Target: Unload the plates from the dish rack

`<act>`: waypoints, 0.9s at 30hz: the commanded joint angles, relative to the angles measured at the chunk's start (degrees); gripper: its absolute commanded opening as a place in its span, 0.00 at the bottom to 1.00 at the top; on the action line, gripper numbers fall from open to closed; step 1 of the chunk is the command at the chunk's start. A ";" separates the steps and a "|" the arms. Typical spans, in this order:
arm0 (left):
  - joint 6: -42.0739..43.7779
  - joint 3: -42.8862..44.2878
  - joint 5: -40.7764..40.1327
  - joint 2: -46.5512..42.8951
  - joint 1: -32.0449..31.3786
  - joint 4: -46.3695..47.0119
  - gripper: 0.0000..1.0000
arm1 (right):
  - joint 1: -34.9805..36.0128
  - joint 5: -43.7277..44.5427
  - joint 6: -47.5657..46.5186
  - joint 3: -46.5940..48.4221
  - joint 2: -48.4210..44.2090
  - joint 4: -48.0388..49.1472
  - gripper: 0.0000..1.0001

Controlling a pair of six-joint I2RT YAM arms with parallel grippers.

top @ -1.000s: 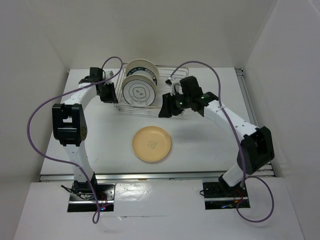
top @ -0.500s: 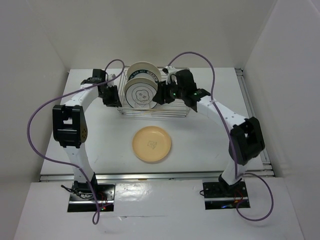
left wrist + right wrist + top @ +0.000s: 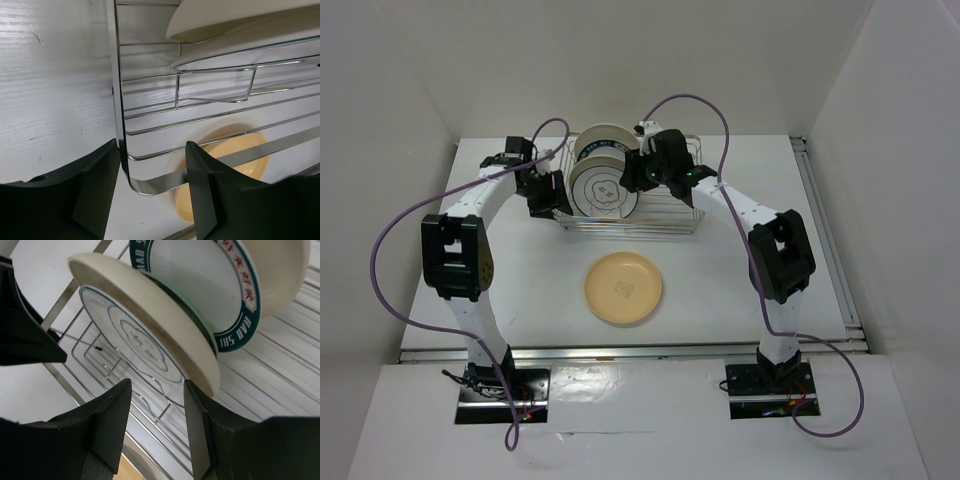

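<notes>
The dish rack [image 3: 665,224] stands at the back of the table with at least four plates upright in it. In the right wrist view these are a white blue-patterned plate in front, a cream plate behind it, a white plate with a dark green rim [image 3: 200,290] and a plain cream plate [image 3: 285,270] behind. A tan plate [image 3: 623,288] lies flat on the table in front. My right gripper [image 3: 155,415] is open at the front plate's edge. My left gripper [image 3: 152,185] is open, straddling the rack's left front corner rail [image 3: 150,181].
White walls close in the table at the back and on both sides. The left arm's purple cable [image 3: 410,215] loops out to the left. The right arm's cable [image 3: 705,105] arches over the rack.
My right gripper has moved left and back from the rack's front right to the front plate. My left gripper has edged right onto the rack's left corner.
</notes>
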 commanded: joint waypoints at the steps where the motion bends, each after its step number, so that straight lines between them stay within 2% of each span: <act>1: 2.15 2.75 -0.32 -3.18 -0.42 -2.16 0.67 | 0.04 3.73 -1.43 3.94 0.49 1.98 0.54; 6: 3.30 1.52 -2.08 -4.77 -0.42 -1.02 0.67 | 0.04 5.14 -2.84 4.64 2.85 1.72 0.54; 11: 3.92 2.05 -2.60 -4.77 -0.42 -1.02 0.67 | 0.04 2.78 -3.98 8.07 6.02 0.31 0.54; 17: 3.92 1.00 -2.08 -4.24 -0.42 -0.40 0.66 | 0.04 3.04 -3.45 6.58 6.03 1.63 0.51; 18: 3.92 0.99 -2.08 -4.24 -0.42 -0.40 0.66 | 0.04 3.03 -3.45 6.58 6.73 1.63 0.49; 21: 3.92 0.99 -2.08 -4.24 -0.42 -0.40 0.66 | 0.04 2.07 -3.45 6.58 7.26 1.01 0.32; 22: 3.92 0.99 -2.08 -4.24 -0.42 -0.40 0.66 | 0.04 2.07 -3.45 6.58 7.26 0.49 0.20; 23: 3.92 0.99 -2.08 -4.24 -0.42 -0.40 0.66 | 0.04 2.07 -3.45 6.06 6.30 1.00 0.14; 27: 3.92 0.46 -1.46 -4.24 -0.42 -0.40 0.66 | 0.04 3.47 -4.06 4.91 3.05 2.86 0.00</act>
